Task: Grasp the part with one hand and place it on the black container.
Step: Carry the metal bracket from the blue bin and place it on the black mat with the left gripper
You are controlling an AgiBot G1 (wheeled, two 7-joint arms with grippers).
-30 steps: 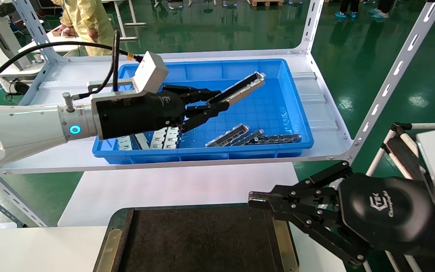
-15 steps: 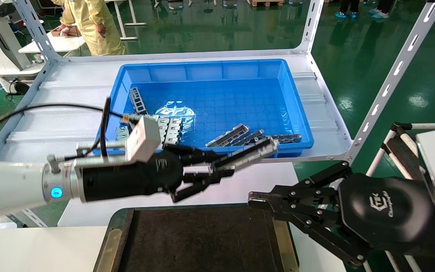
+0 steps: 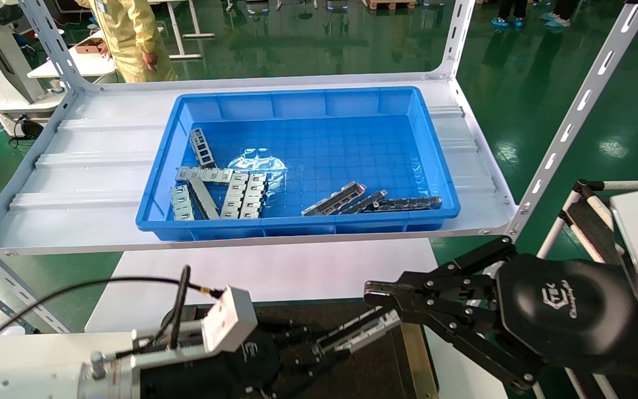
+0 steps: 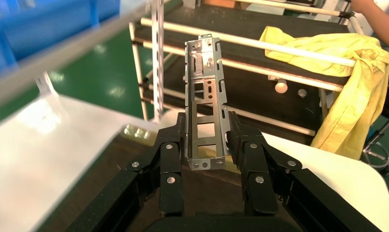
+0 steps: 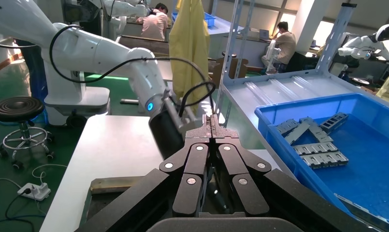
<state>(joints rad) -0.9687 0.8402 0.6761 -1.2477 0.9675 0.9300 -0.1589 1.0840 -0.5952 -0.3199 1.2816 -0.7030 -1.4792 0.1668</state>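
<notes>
The left hand (image 3: 310, 349) has its fingers (image 4: 170, 157) clamped on the part (image 3: 359, 331), held just above the black container (image 3: 385, 371), long axis pointing toward the container's right edge. The right hand (image 3: 377, 295), fingers together, hangs beside that edge.

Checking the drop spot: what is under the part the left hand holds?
The black container lies under the part gripped by the left hand; the arm hides most of it.
</notes>
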